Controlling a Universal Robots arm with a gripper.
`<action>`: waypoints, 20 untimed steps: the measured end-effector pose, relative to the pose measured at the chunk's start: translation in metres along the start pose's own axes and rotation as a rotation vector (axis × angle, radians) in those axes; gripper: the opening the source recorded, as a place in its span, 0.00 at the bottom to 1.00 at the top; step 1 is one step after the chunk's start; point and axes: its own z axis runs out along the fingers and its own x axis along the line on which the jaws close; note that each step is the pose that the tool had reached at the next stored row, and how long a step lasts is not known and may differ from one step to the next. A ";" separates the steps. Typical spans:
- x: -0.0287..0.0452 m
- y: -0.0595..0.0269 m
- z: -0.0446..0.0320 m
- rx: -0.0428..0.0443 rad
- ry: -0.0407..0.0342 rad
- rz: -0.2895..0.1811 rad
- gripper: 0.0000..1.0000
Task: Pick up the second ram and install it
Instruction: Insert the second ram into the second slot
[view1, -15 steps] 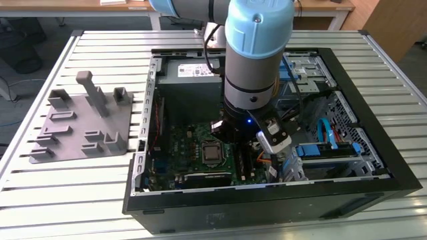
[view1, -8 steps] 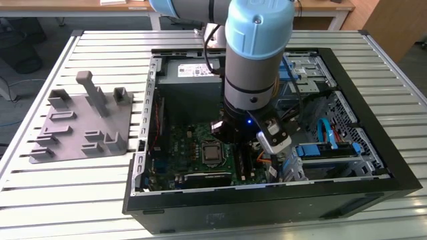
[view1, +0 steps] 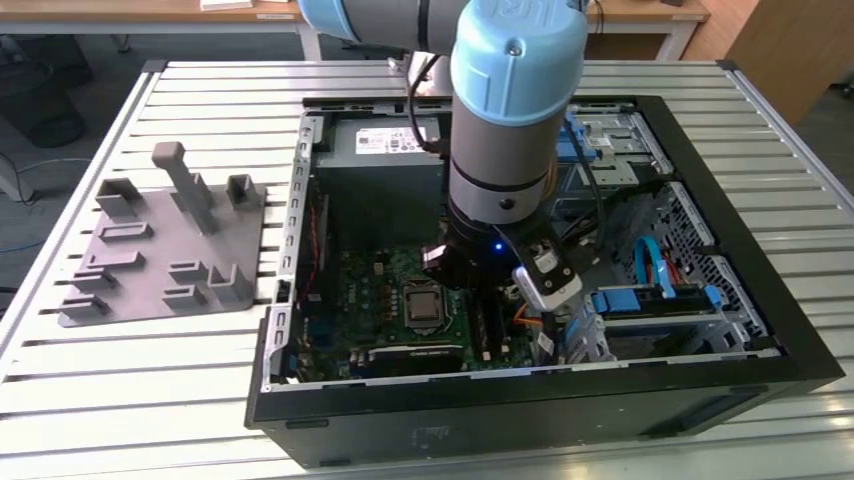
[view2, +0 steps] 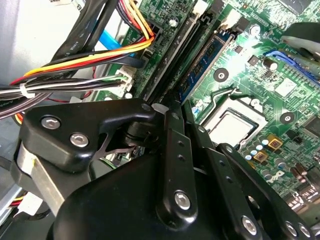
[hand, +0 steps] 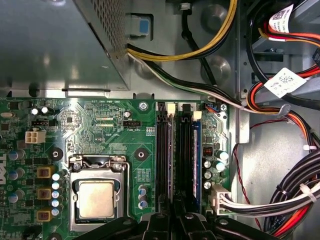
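On the slatted table (view1: 200, 400), at nine o'clock of the open computer case (view1: 747, 300) in the exterior view, a grey moulded tray (view1: 147, 270) is seen with its slots bare. Inside the case the motherboard (view1: 360, 290) is laid flat, with the processor socket (view1: 424, 303) near its middle. At three o'clock of that socket the gripper (view1: 497, 272) is held low over the board by the arm (view1: 514, 110).

In the first wrist view two vacant black memory sockets (hand: 162, 150) are found beside the processor, and next to them a dark-blue RAM module (hand: 196, 150) is stood on edge in a socket. Whether this module is the second ram or its fellow cannot be told. The jaws are all but shut.

The installing step is judged to be in hand. True alignment with the socket and straight downward pressure are called for. Bundled power cables (hand: 295, 200), farther right, are to be kept clear.
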 end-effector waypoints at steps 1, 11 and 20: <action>0.0000 0.0000 0.0000 0.0000 0.0000 0.000 0.14; -0.0004 0.0000 -0.0005 0.0001 0.0000 0.000 0.27; -0.0024 0.0028 -0.0381 0.0029 -0.0001 0.000 0.26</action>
